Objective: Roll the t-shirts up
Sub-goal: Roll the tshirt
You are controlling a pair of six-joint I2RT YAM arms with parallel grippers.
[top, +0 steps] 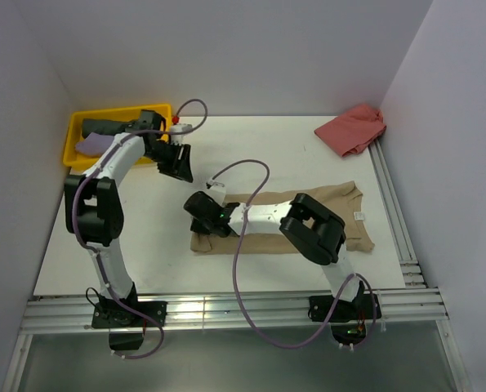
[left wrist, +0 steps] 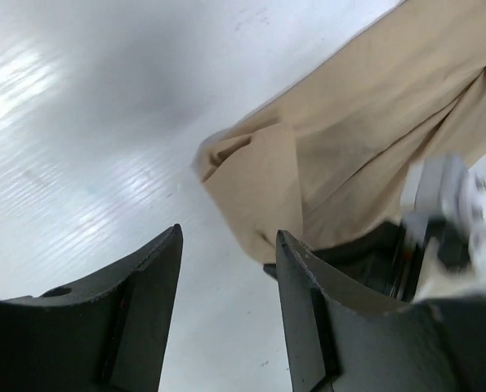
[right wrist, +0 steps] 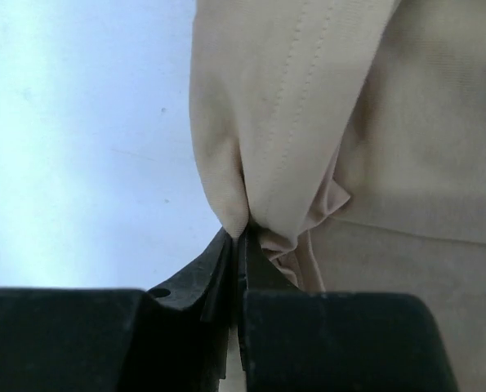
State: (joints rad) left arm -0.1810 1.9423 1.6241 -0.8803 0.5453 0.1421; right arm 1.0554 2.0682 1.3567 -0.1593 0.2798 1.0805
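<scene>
1. Reading the top view as a clock face, I saw the tan t-shirt (top: 353, 214) lying on the white table (top: 267, 147) as a long folded band. It ran from the centre out toward 3 o'clock, and its small white tag (top: 359, 216) was near the 3 o'clock end.
2. The right gripper (right wrist: 238, 235) was at the band's 9 o'clock end. In its wrist view the fingers were pinched together on a bunched fold of the tan cloth.
3. The left gripper (left wrist: 229, 237) was over bare table, at about 11 o'clock from that end. Its jaws stood apart with nothing between them. In its own view the shirt's corner lay just past the fingertips, toward 1 o'clock.
4. A salmon-pink t-shirt (top: 353, 129) lay crumpled in the table's 1 o'clock corner, well apart from the tan one.
5. A yellow bin (top: 73, 151) stood at 10 o'clock. It held a dark green shirt (top: 104, 126) and a lavender shirt (top: 91, 145).
</scene>
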